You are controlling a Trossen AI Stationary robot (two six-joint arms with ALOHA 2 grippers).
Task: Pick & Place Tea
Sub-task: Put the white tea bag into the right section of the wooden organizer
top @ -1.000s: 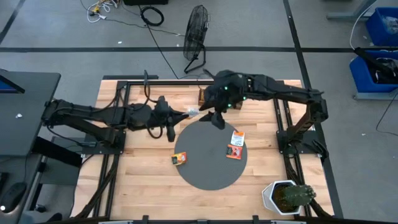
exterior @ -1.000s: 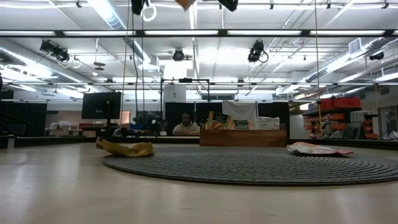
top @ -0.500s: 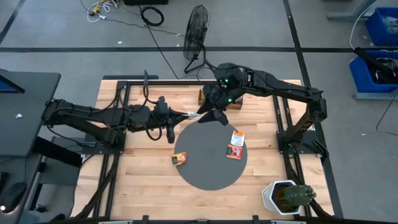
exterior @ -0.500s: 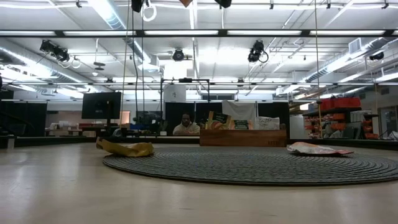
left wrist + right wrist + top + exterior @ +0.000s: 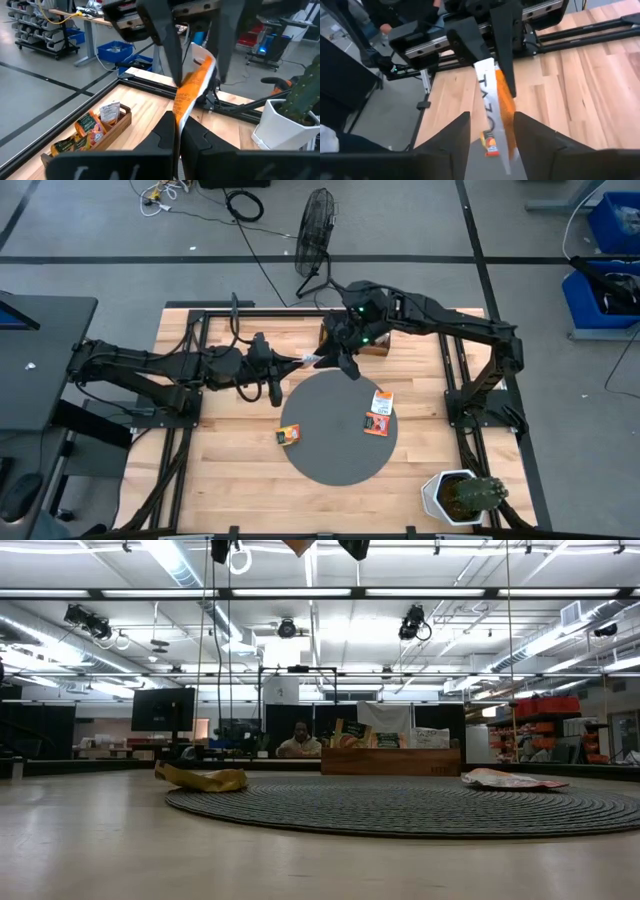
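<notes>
Orange-white sachet (image 5: 192,87) (midair), left gripper (image 5: 176,131) pinching, right gripper (image 5: 491,131) straddling it

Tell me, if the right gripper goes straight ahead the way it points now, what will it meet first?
Most likely the tea sachet held by the left gripper; it stands between the right gripper fingers already, though depth is unclear.

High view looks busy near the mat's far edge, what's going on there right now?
A handover in mid-air. The left end effector is shut on a tea sachet, white and orange, held above the table just off the dark round mat. The right end effector faces it with its fingers on either side of the sachet's free end, not clamped yet. Three more sachets lie on the mat.
</notes>
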